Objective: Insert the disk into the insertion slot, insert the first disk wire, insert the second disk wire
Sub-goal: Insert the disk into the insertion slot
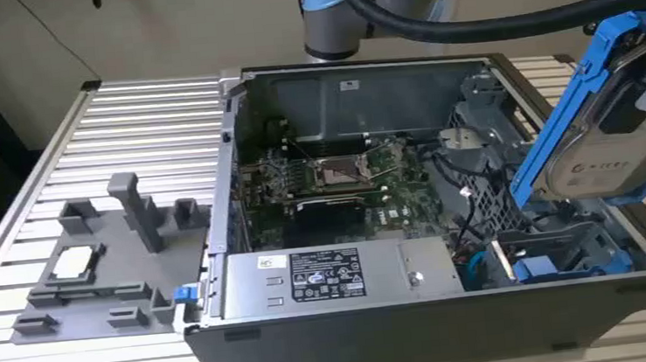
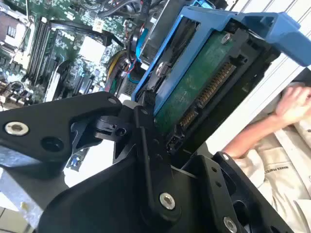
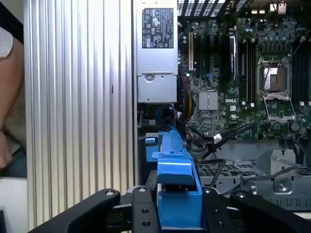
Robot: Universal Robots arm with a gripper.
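Disk (image 1: 607, 147): flat, silver-grey, blue-framed

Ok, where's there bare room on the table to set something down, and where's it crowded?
Bare table slats lie behind the grey fixture, on the exterior view's left of the computer case. Crowded: inside the case around the insertion slot, where cables run, under the disk gripped by the gripper.

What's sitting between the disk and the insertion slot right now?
Nothing in the exterior view: the disk hangs tilted above the insertion slot, with bare air between; black cables lie off to that view's left.
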